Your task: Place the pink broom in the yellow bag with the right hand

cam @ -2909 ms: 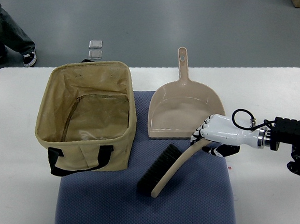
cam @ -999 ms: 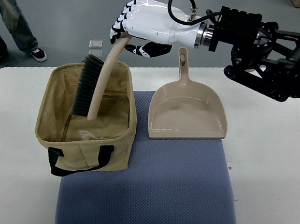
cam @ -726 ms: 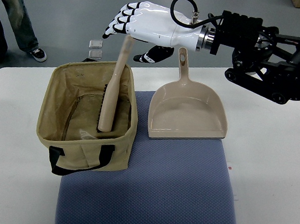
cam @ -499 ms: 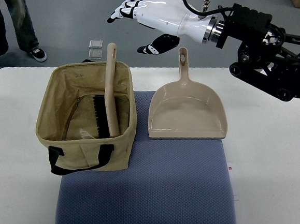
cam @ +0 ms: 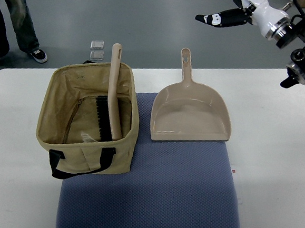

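At top edge, right robot hand (cam: 240, 10) cut off; broom (cam: 113, 95) bristles half-hidden inside bag (cam: 86, 153).

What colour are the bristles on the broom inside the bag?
The bristles are black, seen in the top view, inside the tan bag.

White table (cam: 276, 155), blue mat (cam: 151, 198) on it, yellow bag (cam: 86, 156) partly on mat

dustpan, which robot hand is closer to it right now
Right. The right hand is at the picture's top edge, up past the handle end of the dustpan and apart from it. The left hand is not in view, so only the right can be placed.
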`<state>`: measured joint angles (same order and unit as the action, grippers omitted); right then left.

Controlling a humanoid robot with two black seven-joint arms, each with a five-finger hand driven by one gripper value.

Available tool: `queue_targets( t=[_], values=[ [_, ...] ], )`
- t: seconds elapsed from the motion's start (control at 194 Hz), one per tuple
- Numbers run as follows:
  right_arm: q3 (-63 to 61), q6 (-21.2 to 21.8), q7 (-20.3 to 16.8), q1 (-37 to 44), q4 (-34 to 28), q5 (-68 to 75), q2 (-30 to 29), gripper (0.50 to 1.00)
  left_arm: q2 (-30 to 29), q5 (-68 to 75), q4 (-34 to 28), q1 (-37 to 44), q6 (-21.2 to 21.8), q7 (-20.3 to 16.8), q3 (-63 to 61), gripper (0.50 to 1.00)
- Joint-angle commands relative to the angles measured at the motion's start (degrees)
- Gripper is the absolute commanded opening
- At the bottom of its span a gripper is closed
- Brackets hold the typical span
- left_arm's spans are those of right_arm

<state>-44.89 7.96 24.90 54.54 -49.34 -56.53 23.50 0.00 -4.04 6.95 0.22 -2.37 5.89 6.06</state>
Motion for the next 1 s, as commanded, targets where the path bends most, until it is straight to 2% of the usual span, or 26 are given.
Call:
queue_targets(
  t=[0.0, 0.154, 0.278, 0.366, 0.391, 0.417, 0.515, 0.674, 0.994],
  values=[
    [-0.9, 1.4, 0.0, -3.1, 4.3, 8.1, -0.3, 0.836, 0.0, 0.0, 0.0, 0.0, 0.0, 0.0, 0.0, 1.000],
    [-1.0, 4.2, -0.4, -6.1, 9.2, 21.5, -0.6, 0.844, 0.0, 0.0, 0.1, 0.0, 0.0, 0.0, 0.0, 1.000],
    [-1.0, 5.4, -0.7, -8.0, 10.5, 29.6, -0.5, 0.858, 0.0, 0.0, 0.0, 0.0, -0.1, 0.0, 0.0, 1.000],
    [-1.0, 6.6, -2.4, -9.2, 10.9, 35.2, -0.6, 0.860, 0.0, 0.0, 0.0, 0.0, 0.0, 0.0, 0.0, 1.000],
    [-1.0, 6.9, -2.7, -9.4, 11.0, 36.3, -0.6, 0.868, 0.0, 0.0, 0.0, 0.0, 0.0, 0.0, 0.0, 1.000],
    [-1.0, 7.5, -3.3, -9.6, 11.1, 38.2, -0.6, 0.901, 0.0, 0.0, 0.0, 0.0, 0.0, 0.0, 0.0, 1.000],
    [-0.9, 9.9, -4.0, -10.7, 11.7, 43.3, -0.7, 0.923, 0.0, 0.0, 0.0, 0.0, 0.0, 0.0, 0.0, 1.000],
    [-1.1, 13.0, -4.0, -11.6, 13.5, 45.6, -2.8, 0.926, 0.0, 0.0, 0.0, 0.0, -0.1, 0.0, 0.0, 1.000],
    [-1.1, 12.3, -3.2, -12.8, 14.9, 45.6, -5.7, 0.928, 0.0, 0.0, 0.0, 0.0, 0.0, 0.0, 0.0, 1.000]
  ],
)
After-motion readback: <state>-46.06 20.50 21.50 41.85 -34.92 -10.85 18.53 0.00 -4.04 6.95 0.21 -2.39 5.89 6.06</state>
